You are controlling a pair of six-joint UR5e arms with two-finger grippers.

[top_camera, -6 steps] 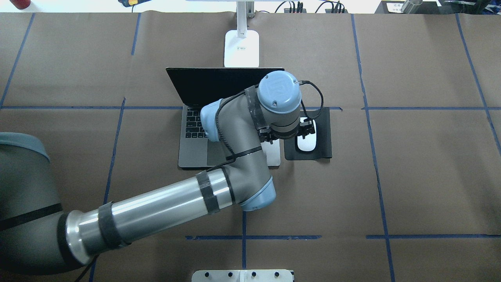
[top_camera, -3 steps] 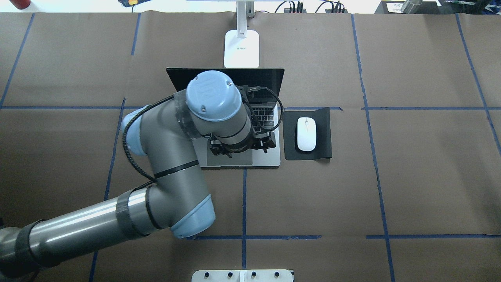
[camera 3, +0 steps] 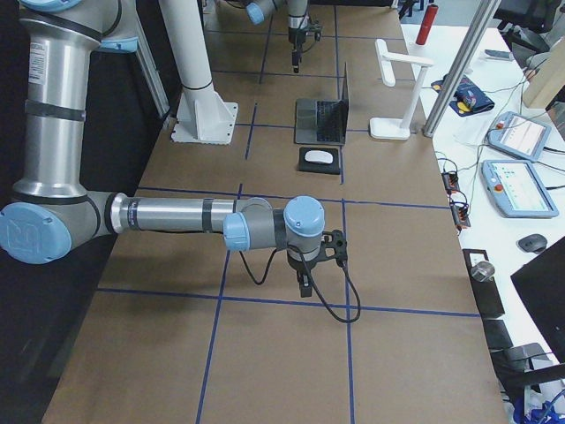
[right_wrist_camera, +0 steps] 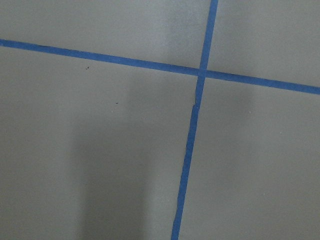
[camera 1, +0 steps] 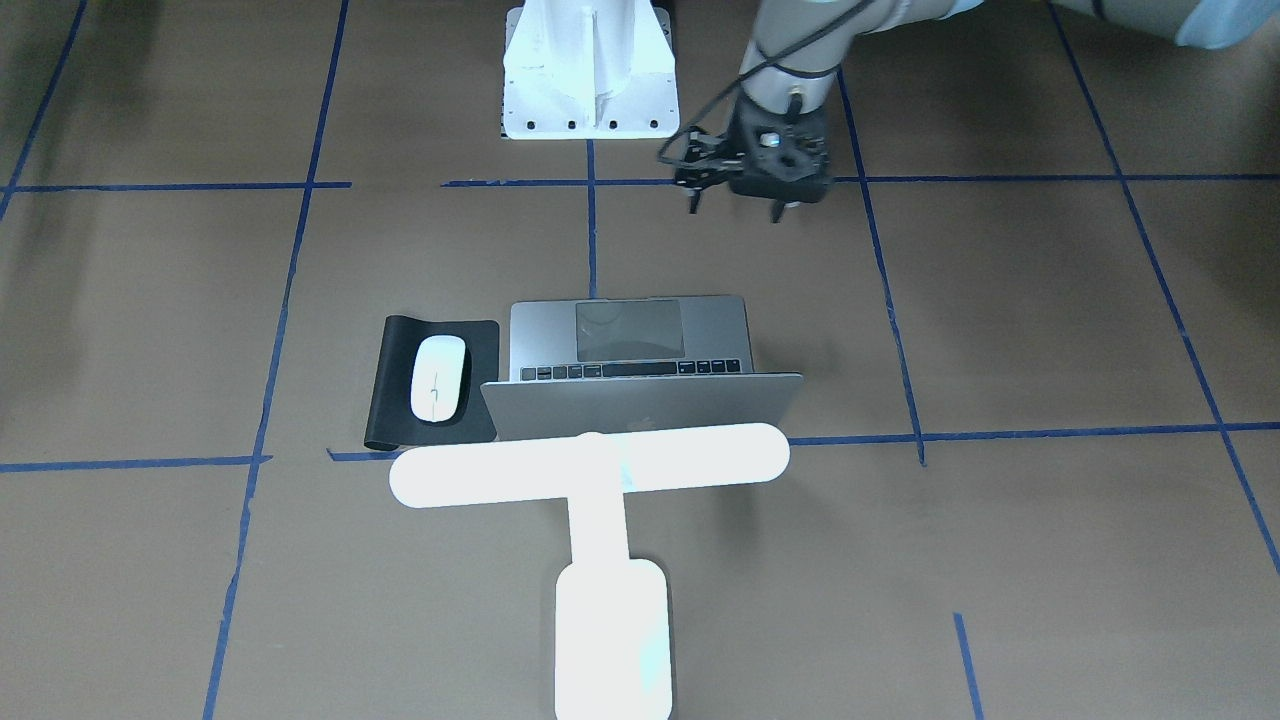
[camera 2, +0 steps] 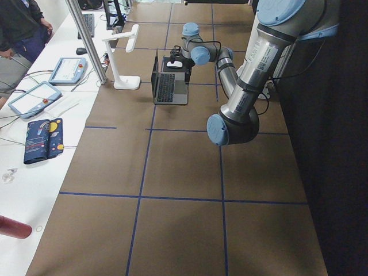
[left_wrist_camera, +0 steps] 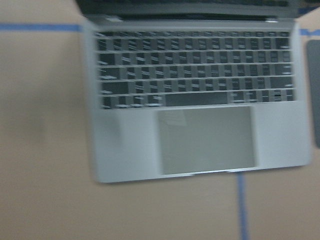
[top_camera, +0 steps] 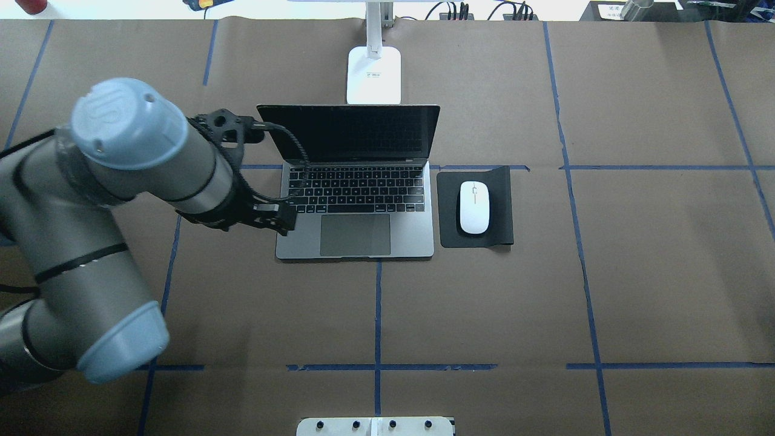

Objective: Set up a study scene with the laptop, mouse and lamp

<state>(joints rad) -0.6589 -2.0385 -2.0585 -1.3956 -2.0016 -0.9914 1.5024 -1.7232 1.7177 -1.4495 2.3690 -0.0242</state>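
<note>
even light, lamp (camera 1: 590,468) blown out white (left wrist view blurred).

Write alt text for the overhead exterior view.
An open grey laptop sits on the table, with a white mouse on a black mat to its right and the lamp behind its screen. The left arm reaches in from the view's left, its wrist beside the laptop's left edge.

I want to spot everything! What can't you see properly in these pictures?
- lamp head: overhead view, cut off by the top edge.
- laptop key letters: left wrist view, blurred.
- right tool: exterior right view, too small to tell open or shut.
- left tool: overhead view, wrist hides it.
</note>
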